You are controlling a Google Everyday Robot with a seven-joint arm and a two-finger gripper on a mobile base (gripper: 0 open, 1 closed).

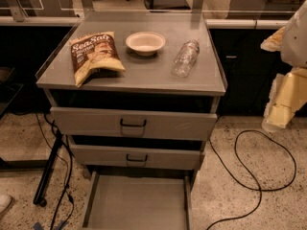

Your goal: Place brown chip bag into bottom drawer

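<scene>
Cabinet top [144, 74]: brown chip bag [96, 55], bowl [145, 42], bottle [185, 58] | bottom drawer [136, 207] pulled out, floor bare | jaws far right, empty

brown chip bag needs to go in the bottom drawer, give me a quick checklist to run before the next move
1. Brown chip bag lies free on the left of the cabinet top: ok.
2. Bowl and bottle lie apart from the bag: ok.
3. Bottom drawer is pulled out, with nothing seen on its floor: ok.
4. Hand is over the bag: not ok. It is at the right edge of the view, beside the cabinet.
5. Hand is free of any load: ok.
</scene>
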